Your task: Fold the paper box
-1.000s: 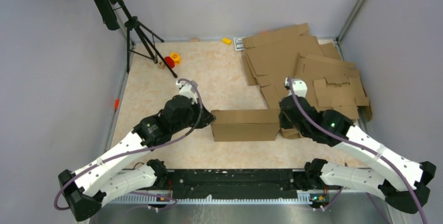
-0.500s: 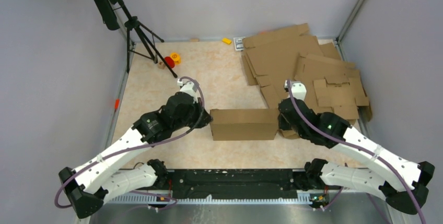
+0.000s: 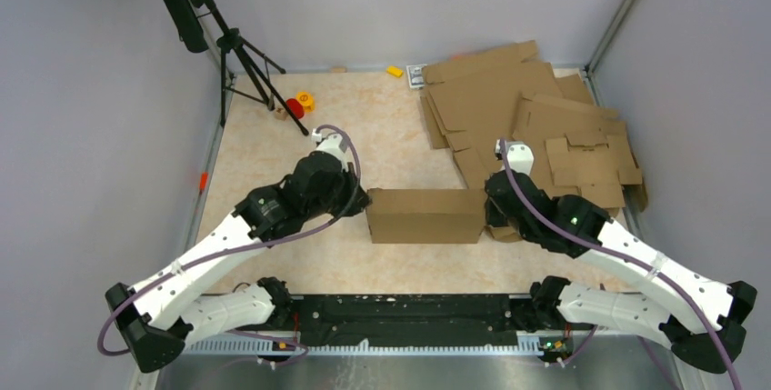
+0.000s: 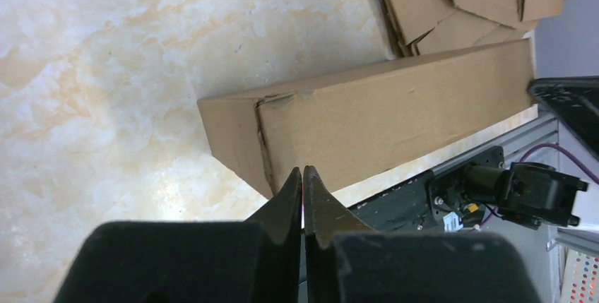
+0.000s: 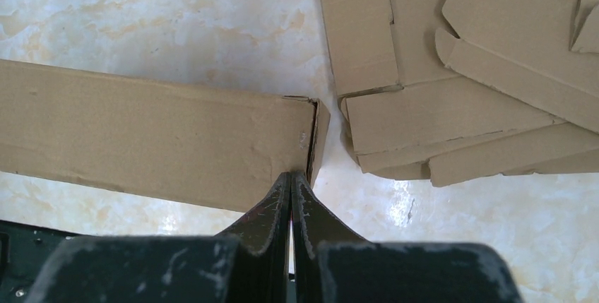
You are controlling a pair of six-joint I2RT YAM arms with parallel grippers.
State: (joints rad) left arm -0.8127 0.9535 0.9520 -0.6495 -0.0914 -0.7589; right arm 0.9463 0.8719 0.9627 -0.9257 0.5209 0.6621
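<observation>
Top external: left tool (image 3: 362,205), right tool (image 3: 491,214) flank paper box (image 3: 425,217).

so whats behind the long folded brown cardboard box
Behind the box: mostly bare marbled table; toward the right end, a stack of flat brown cardboard blanks. The strip along its far wall is hidden, so contact cannot be told.

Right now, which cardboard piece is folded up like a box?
The paper box between the left gripper and right gripper; the cardboard blanks lie flat, piled.
</observation>
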